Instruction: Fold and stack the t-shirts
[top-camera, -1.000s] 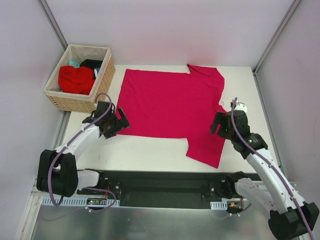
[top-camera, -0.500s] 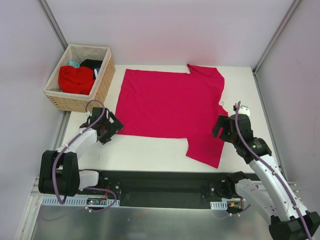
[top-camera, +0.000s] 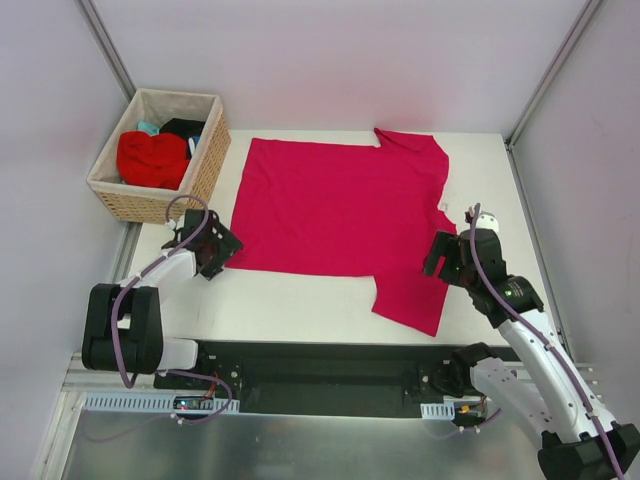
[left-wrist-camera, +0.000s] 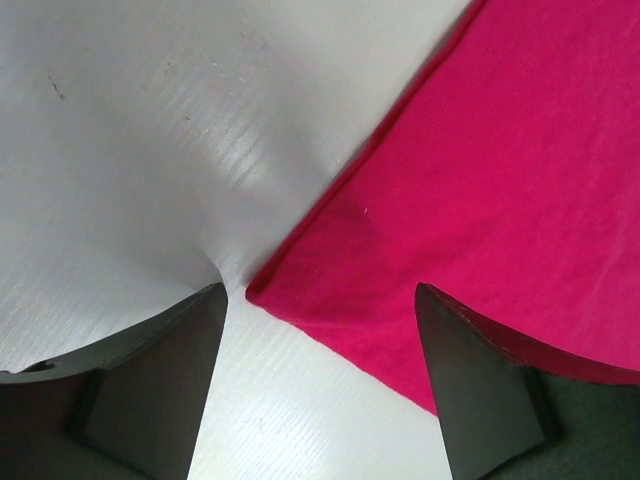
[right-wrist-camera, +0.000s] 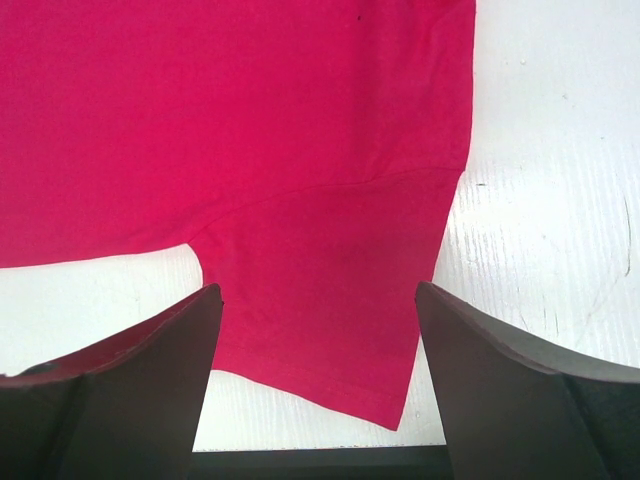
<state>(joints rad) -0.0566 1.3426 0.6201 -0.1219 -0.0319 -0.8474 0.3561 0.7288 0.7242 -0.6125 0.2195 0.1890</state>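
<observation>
**ITEM 1: crimson-pink t-shirt** (top-camera: 335, 205)
- Loc: spread flat, single layer, mid table (top-camera: 300, 300). Hem edge to 9 o'clock, neck to 3, sleeves at 1 and 5. Not yet folded.
- Handling (my est.): light, limp knit with no stiffness. Will sag and trail if lifted by one point, and may bunch or slide on the smooth top. Not fragile.
- Best hold: pinch at edges/corners, both arms together. Hem corner on my left side, sleeve/shoulder on my right. Go low enough to catch the one layer w/o just pushing it along.

**ITEM 2: my left gripper** (top-camera: 222, 252)
- Loc: shirt's 8 o'clock.
- Wrist view: fingers (left-wrist-camera: 160, 370) spread wide, hem corner (left-wrist-camera: 295, 285) lying between them. Nothing pinched.

**ITEM 3: my right gripper** (top-camera: 436, 262)
- Loc: shirt's 4 o'clock, over the near sleeve (right-wrist-camera: 320, 270).
- Fingers wide, sleeve showing between them. Holding nothing.

**ITEM 4: wicker basket** (top-camera: 150, 207)
- Loc: 10 o'clock, beside the table's far-left corner.
- Contents: bright red tee (top-camera: 152, 158), black tee (top-camera: 183, 127), a bit of teal cloth (top-camera: 147, 128). All crumpled and awaiting their turn.
</observation>
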